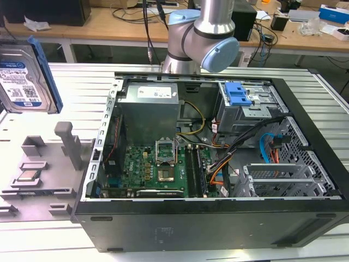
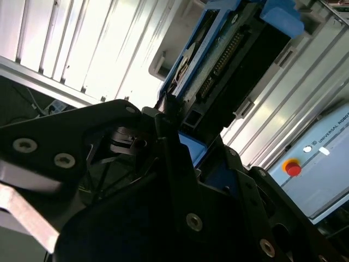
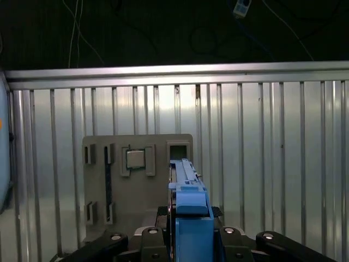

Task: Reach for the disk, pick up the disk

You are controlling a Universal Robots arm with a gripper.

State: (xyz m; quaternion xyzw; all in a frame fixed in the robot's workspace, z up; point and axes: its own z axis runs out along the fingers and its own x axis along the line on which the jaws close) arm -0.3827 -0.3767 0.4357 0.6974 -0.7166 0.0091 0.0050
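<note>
Disk (image 1: 22, 76) is held upright in the closed gripper (image 3: 188, 232), pinched at its blue frame, clear above the gray tray (image 1: 57, 170) at the exterior view's left, I think because that tray's slots keep parts standing.

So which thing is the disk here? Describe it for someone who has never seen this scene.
From the open black computer case, go to the exterior view's left edge, by the grey plastic tray. There the disk, a flat rectangular silver hard drive, stands upright in the pincer. Its white-and-blue label and blue plastic bracket separate it from the small square silver chip in the tray.
</note>
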